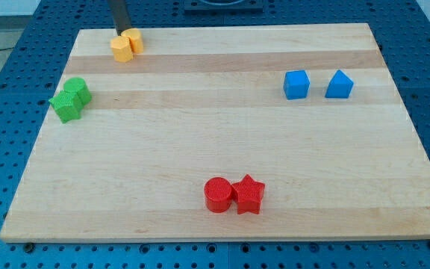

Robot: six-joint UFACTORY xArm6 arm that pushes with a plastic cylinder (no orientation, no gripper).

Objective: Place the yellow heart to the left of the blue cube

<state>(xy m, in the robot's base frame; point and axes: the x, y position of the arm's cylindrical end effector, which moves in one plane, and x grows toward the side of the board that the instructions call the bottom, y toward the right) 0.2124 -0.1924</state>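
Our rod comes down from the view's top-left; our tip (120,33) sits at the upper edge of the yellow pair, touching or just beside it. We have no end effector to open or close, only the rod, and it holds nothing.

The yellow heart (134,39) lies near the table's (215,149) top-left corner, pressed against a second yellow block (121,49) at its lower left; that one's shape we can't tell.

The blue cube (295,84) is well apart, toward the view's upper right, with another blue block (340,85), peaked on top, just beside it on the right.

Two green blocks (70,99) touch each other at the left edge. A red cylinder (218,195) and a red star (248,195) touch near the bottom centre.
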